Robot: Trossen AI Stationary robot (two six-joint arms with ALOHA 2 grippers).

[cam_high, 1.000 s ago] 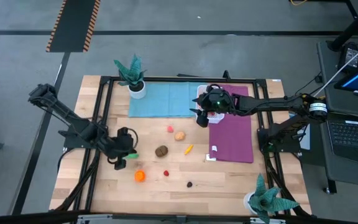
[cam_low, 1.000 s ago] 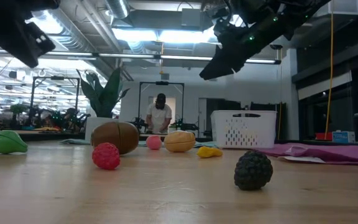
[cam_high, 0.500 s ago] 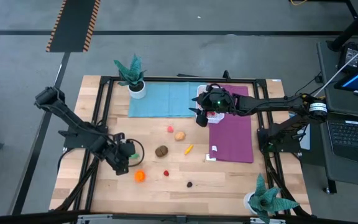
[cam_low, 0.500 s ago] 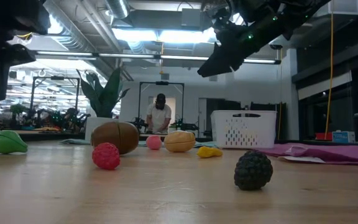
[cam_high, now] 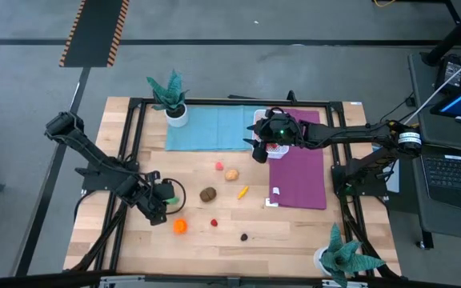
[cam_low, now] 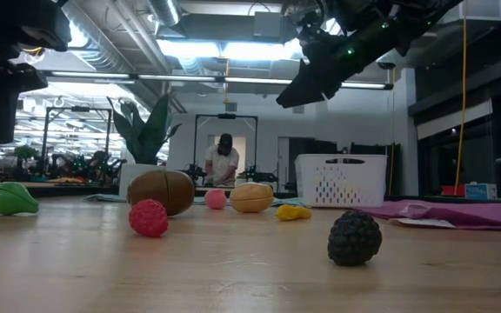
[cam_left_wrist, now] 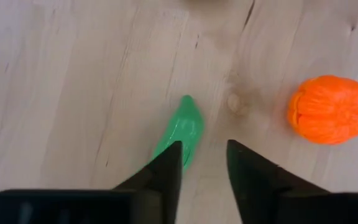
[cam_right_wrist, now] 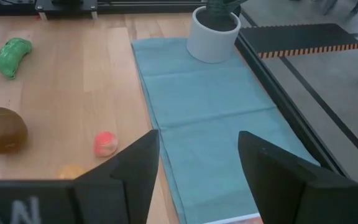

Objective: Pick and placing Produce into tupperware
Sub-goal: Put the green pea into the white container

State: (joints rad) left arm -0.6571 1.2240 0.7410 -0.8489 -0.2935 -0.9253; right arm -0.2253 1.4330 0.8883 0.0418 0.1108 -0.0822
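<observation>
The wooden desk (cam_high: 294, 228) carries a blue mat (cam_high: 210, 128) and a purple mat (cam_high: 298, 180) along its far and right parts. The tupperware (cam_low: 339, 180), a small white container, stands at the far side where the two mats meet; in the high view the right arm hides most of it.

The right claw (cam_high: 260, 148) hangs over that container, fingers partly open with nothing between them in the right wrist view.

The left claw (cam_left_wrist: 202, 163) is low over the desk's front-left area. Its fingers stand moderately apart and grip nothing yet.

Loose produce lies across the middle of the desk: a brown piece (cam_high: 207, 194), a tan piece (cam_high: 231, 174), a pink one (cam_high: 218, 166), a yellow one (cam_high: 243, 191), a small red berry (cam_high: 213, 223), a dark berry (cam_high: 244, 237), and an orange piece (cam_left_wrist: 328, 109).

The green piece (cam_left_wrist: 180, 130) matters most. In the left wrist view one finger overlaps its near end and its long axis runs forward from the claw, slightly tilted, so it lies off-centre in the gap. The left arm is far nearer to it. A small sideways shift would likely centre it for a grasp across its narrow width.
</observation>
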